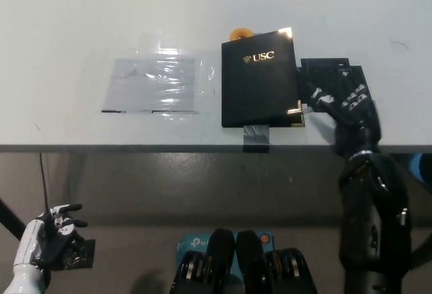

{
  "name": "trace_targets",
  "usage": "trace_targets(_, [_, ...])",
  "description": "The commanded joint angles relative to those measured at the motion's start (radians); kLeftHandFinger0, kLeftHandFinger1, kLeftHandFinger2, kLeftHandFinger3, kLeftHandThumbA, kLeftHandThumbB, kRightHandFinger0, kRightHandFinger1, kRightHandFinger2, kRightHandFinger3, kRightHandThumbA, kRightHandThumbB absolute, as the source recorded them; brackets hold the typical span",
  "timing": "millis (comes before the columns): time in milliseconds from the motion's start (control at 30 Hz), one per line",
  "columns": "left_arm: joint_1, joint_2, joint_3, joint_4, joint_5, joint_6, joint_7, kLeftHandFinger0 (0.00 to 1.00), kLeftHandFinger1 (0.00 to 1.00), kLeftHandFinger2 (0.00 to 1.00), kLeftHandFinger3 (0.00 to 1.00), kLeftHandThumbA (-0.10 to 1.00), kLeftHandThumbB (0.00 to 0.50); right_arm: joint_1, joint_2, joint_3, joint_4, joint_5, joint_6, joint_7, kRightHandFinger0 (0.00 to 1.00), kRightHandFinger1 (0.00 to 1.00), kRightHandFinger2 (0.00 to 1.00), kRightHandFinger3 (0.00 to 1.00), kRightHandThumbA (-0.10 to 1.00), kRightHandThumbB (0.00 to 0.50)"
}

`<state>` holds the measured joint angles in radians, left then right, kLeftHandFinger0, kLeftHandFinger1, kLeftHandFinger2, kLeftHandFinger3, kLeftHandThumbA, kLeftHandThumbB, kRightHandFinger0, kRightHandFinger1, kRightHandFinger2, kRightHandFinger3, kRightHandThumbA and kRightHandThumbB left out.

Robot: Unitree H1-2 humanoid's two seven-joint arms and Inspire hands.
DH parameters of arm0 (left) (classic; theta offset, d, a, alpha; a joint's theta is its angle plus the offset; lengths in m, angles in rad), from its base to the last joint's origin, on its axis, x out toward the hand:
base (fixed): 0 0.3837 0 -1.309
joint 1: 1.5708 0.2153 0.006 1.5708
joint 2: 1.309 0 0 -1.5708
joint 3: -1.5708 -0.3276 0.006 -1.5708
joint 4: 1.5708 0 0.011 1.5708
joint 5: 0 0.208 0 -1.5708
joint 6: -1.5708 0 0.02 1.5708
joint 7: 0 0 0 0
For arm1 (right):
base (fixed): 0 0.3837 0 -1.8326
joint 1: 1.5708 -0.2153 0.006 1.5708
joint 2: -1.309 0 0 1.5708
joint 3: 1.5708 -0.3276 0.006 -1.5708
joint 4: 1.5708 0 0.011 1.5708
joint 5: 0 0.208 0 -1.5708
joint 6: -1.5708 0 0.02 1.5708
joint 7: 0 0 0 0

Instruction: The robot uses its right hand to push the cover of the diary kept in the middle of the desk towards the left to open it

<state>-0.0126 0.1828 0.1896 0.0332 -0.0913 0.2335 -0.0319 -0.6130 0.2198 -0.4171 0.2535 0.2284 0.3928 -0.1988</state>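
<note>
Diary (pixel 260 79) closed at mid-desk, near front edge. My right hand (pixel 344 105) lies just beside its right edge, fingers spread, holding nothing. Risk: push slides the whole book instead of lifting its cover. Left hand (pixel 52 234) rests low, loosely curled, empty. Desk (pixel 81 24) pale, smooth; clear sheet (pixel 154 85) left.

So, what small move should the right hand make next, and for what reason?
Probably slide the right hand a little left to catch the diary cover's right edge: the diary lies closed, and the fingers rest just right of it. The left hand hangs below the desk.
</note>
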Motion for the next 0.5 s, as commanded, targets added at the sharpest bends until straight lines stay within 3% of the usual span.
trace_targets(0, [-0.008,-0.005,0.002,-0.023,-0.011,-0.01,0.003,0.28,0.31,0.4,0.55,0.18,0.42,-0.052,0.027,-0.011,0.021,0.059,-0.084,-0.034,1.0,1.0,1.0,1.0,1.0,0.126])
trace_targets(133, [-0.011,-0.01,-0.002,-0.029,-0.004,0.004,0.009,0.28,0.31,0.41,0.55,0.2,0.428,-0.047,0.044,-0.009,0.059,0.067,-0.118,-0.042,1.0,1.0,1.0,1.0,1.0,0.101])
trace_targets(367, [-0.011,-0.015,-0.016,-0.017,-0.004,-0.003,0.001,0.3,0.34,0.45,0.56,0.21,0.41,-0.046,0.066,0.019,0.147,0.053,-0.178,-0.063,1.0,1.0,1.0,1.0,1.0,0.135])
trace_targets(467, [-0.001,-0.017,-0.021,-0.023,-0.003,-0.007,-0.001,0.3,0.34,0.44,0.57,0.2,0.381,-0.064,0.073,0.038,0.181,0.054,-0.18,-0.057,1.0,1.0,1.0,1.0,1.0,0.098])
